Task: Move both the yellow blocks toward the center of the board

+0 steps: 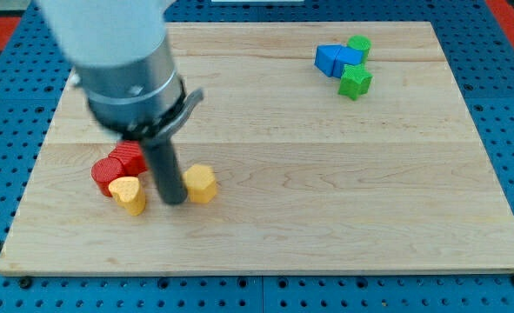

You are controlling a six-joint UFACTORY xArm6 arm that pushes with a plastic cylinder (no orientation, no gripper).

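Observation:
Two yellow blocks lie at the view's lower left of the wooden board (326,191). One rounded yellow block (203,183) sits just to the view's right of my tip (174,202). The other, a heart-like yellow block (130,194), sits just to the view's left of my tip and touches the red blocks. The dark rod stands between the two yellow blocks, close to the rounded one; whether it touches is unclear.
Two red blocks (117,167) sit pressed together at the view's left, above the heart-like yellow block. At the view's top right are blue blocks (337,60) with a green block (358,45) above and a green star-like block (355,82) below.

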